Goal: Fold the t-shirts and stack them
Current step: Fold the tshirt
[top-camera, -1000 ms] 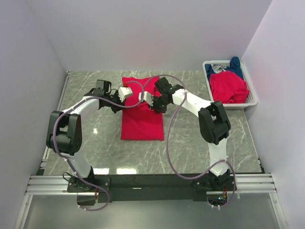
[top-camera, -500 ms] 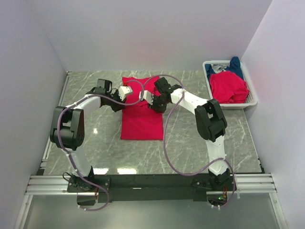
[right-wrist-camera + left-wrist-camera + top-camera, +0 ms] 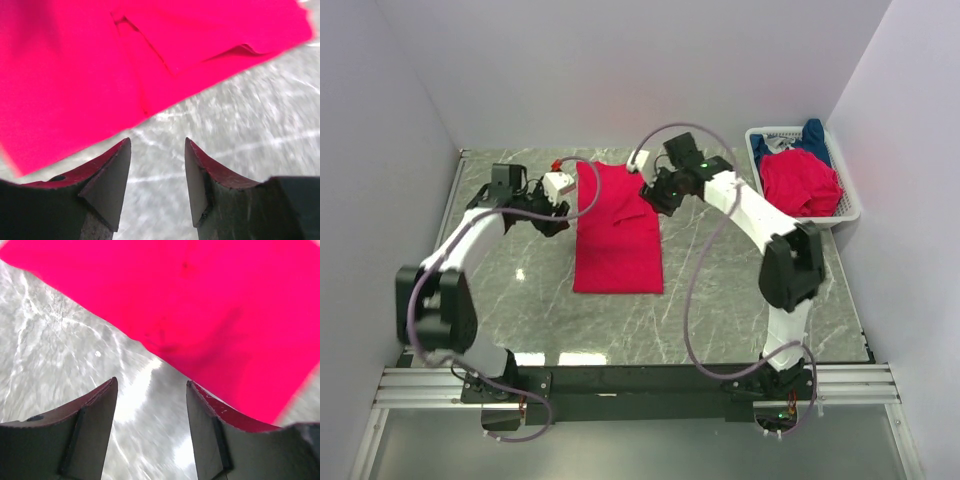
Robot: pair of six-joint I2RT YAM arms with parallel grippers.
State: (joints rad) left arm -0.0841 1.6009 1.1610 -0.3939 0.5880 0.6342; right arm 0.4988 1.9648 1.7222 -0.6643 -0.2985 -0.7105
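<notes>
On the marble table point(image 3: 740, 290), near its middle, lies the folded red t-shirt point(image 3: 617, 240), a long flat rectangle with a tucked layer showing toward its far end. The left gripper point(image 3: 150, 390) hangs just off the shirt's far left edge, jaws apart, bare table between them. The right gripper point(image 3: 157, 146) hangs off the far right edge, also parted and empty. Both wrist views are blurred and crop the shirt. At far right, a white basket point(image 3: 848, 212) holds a heaped red shirt point(image 3: 800, 182) with a dark blue shirt point(image 3: 813, 133) mostly hidden behind it.
</notes>
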